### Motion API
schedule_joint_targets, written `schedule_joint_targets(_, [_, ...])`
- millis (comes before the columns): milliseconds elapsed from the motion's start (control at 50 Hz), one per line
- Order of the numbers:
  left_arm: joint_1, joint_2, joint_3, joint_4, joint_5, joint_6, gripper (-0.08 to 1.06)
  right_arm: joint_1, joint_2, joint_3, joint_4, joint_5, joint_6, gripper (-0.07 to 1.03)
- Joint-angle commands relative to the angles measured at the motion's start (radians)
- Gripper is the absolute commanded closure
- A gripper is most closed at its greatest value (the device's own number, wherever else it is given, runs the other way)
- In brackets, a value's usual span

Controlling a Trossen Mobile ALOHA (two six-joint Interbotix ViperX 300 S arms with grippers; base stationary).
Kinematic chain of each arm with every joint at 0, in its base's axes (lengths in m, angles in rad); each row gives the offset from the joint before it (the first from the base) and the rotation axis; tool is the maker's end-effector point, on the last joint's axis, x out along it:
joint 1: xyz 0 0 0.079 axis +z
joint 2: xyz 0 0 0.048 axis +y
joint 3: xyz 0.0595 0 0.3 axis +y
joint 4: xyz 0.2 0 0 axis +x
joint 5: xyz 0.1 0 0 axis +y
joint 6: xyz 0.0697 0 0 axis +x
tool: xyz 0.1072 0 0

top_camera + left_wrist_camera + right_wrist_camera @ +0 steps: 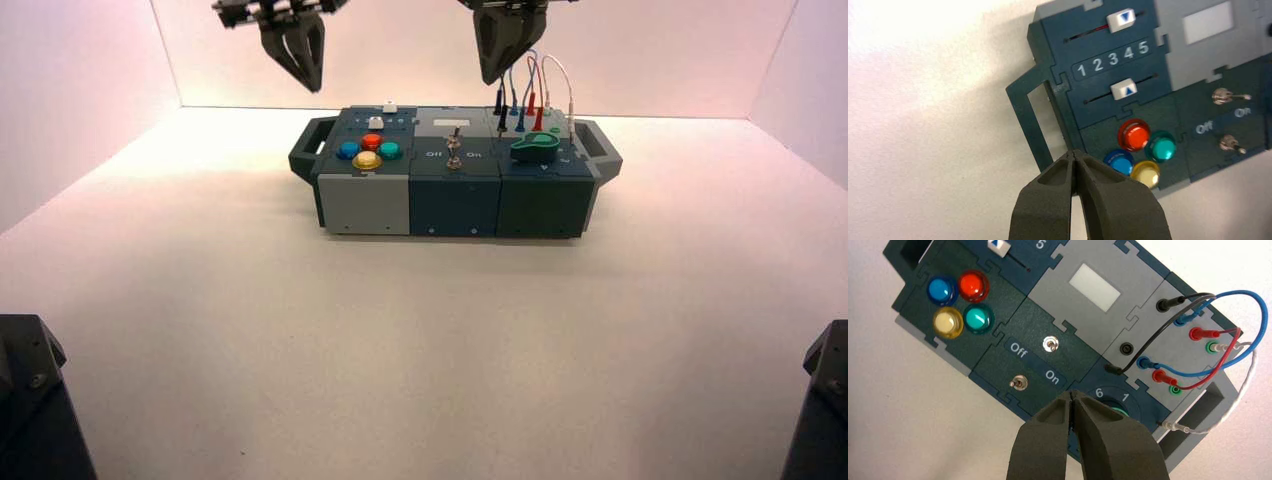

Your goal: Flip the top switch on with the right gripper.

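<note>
While my right hand (pixel 489 80) hangs in the air near the far edge of the box (pixel 453 205), its two fingers are pressed together, tip against tip, with nothing between them; it is apart from the top switch (pixel 1050 344), which sits in the middle section of the box, nearer the far edge than the other metal switch (pixel 1019 383). I see the top switch's little lever leaning toward the On lettering (pixel 1052 377); the green knob (pixel 536 147) is on the right section, with the plugged wires (pixel 1193 374) behind it. My left hand (pixel 316 88) hangs near the box's far left corner, its fingers also pressed together; the four coloured buttons (pixel 959 305) are on the left section; the box stands toward the far edge of the surface (pixel 400 340).
</note>
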State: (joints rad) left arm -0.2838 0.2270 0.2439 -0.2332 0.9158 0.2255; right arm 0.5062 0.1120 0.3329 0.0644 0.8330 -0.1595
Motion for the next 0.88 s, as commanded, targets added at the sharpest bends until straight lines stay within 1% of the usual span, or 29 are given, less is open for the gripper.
schedule_joint_targets(20, [-0.005,-0.064,0.003,-0.002,-0.006,0.015,1.01,-0.002,-0.048,0.009,0.0,-0.021,-0.018,0.98])
schedule_joint_targets(80, [-0.005,-0.081,0.012,-0.003,-0.02,0.015,1.01,-0.002,-0.055,0.041,0.002,-0.052,-0.035,0.98])
schedule_joint_targets(140, [-0.006,-0.084,0.014,-0.003,-0.023,0.015,1.01,-0.002,-0.06,0.058,0.0,-0.064,-0.043,0.98])
schedule_joint_targets(280, [-0.006,-0.083,0.015,-0.003,-0.037,0.018,1.01,-0.002,-0.069,0.075,-0.006,-0.064,-0.055,0.98])
schedule_joint_targets(380, [-0.008,-0.083,0.02,-0.005,-0.041,0.018,1.01,-0.002,-0.074,0.081,-0.012,-0.066,-0.075,0.98])
schedule_joint_targets(480, [-0.006,-0.081,0.025,-0.003,-0.044,0.02,1.01,0.002,-0.071,0.077,-0.011,-0.078,-0.075,0.98])
schedule_joint_targets(620, [-0.008,-0.083,0.04,-0.008,-0.051,0.02,1.01,-0.005,-0.08,0.072,-0.012,-0.08,-0.075,0.98])
schedule_joint_targets(880, [-0.009,-0.092,0.041,-0.008,-0.051,0.021,1.01,-0.005,-0.077,0.081,-0.011,-0.083,-0.075,0.98])
